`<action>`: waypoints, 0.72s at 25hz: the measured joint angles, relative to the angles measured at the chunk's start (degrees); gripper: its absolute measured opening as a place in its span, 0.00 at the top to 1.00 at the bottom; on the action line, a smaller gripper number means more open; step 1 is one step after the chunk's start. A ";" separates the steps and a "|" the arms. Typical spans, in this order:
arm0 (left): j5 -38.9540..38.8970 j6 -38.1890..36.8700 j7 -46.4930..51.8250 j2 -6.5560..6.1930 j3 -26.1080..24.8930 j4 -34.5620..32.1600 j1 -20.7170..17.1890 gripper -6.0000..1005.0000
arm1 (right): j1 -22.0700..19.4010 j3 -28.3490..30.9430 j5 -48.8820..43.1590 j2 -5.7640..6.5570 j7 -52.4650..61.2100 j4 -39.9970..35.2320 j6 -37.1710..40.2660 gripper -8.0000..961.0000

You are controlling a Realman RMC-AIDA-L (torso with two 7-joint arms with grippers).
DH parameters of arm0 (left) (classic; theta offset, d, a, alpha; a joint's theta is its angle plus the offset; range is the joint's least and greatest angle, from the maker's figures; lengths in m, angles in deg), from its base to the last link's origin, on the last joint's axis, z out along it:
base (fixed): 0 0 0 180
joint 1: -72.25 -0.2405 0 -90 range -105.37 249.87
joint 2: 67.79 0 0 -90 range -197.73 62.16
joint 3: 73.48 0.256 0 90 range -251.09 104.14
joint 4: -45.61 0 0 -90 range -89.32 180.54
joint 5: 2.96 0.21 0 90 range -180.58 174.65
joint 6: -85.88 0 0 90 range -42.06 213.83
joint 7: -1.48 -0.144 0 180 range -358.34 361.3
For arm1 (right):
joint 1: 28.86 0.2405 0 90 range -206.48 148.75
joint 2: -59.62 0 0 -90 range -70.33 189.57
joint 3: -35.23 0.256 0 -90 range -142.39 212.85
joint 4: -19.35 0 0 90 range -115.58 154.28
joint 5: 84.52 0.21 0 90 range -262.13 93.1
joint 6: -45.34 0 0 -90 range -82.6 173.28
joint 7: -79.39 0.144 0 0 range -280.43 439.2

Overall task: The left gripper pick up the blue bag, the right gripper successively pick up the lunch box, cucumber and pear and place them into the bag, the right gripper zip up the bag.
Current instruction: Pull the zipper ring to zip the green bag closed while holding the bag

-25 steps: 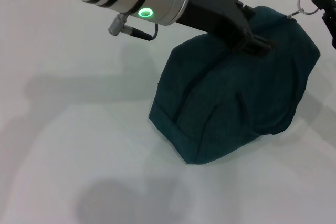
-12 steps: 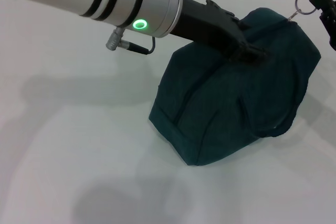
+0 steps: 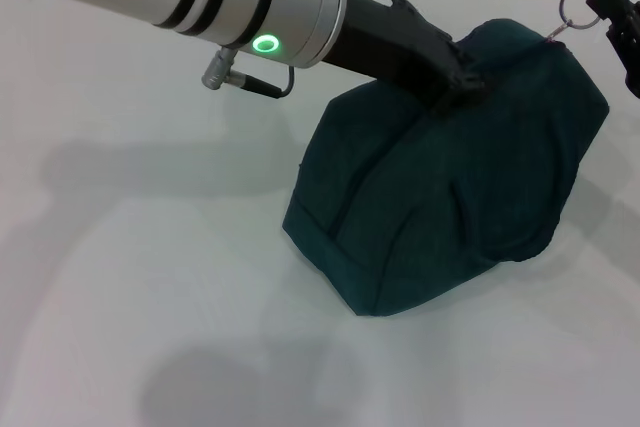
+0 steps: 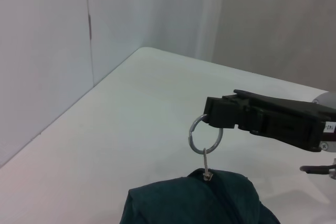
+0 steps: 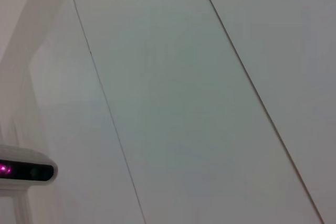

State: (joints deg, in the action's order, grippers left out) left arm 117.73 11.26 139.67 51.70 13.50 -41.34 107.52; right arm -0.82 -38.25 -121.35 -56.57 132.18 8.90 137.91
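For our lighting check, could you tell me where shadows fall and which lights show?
Head view: soft arm shadows lie on the white table left of the blue bag, and the left gripper arm's green ring glows. Right wrist view: only pale panels and a small magenta light.

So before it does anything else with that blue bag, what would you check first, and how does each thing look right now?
1. Right gripper shut on the zipper ring: ok, the ring is pinched at its tip.
2. Left gripper at the top of the blue bag: ok for contact; whether its jaws are shut on fabric, cannot tell.
3. Bag zipped closed: ok as far as visible, no silver lining shows in the head view.
4. Lunch box, cucumber and pear inside: cannot tell, none is visible.
5. Bag resting on the table: ok.
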 joint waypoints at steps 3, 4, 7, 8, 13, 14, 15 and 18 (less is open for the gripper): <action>-0.15 0.00 -0.52 0.01 0.00 -0.04 -0.09 0.74 | 0.00 0.00 0.01 0.00 0.03 0.00 -0.02 0.99; -0.16 0.00 -0.62 0.03 0.00 -0.02 -0.06 0.76 | 0.00 0.00 0.02 0.00 0.03 0.00 -0.02 0.98; -0.27 0.00 -1.17 0.04 0.02 0.00 -0.09 0.81 | -0.03 0.00 0.17 0.00 0.03 0.02 -0.04 0.98; -0.36 0.00 -1.41 0.04 0.02 -0.02 -0.14 0.82 | -0.06 0.00 0.21 0.00 0.04 0.02 -0.13 0.98; -3.14 -0.08 -3.40 0.03 -0.03 -0.05 -0.66 0.89 | -0.69 0.46 0.78 0.00 0.04 0.41 -2.37 0.99; -3.98 -0.14 -4.02 0.03 -0.38 -0.05 -0.86 0.91 | -0.84 0.50 1.18 0.00 0.05 0.71 -2.97 0.99; -4.95 -0.35 -4.90 0.03 -1.02 -0.06 -1.12 0.92 | -1.03 0.52 1.70 0.03 0.07 1.06 -3.66 0.98; -8.20 -1.28 -7.12 0.05 -3.12 -0.07 -1.67 0.94 | -1.68 0.53 2.88 0.16 0.09 1.65 -6.39 0.99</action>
State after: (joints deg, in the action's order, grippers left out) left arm 109.53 9.98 132.54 51.76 10.38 -41.41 105.85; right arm -2.50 -37.71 -118.47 -56.40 132.27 10.54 131.52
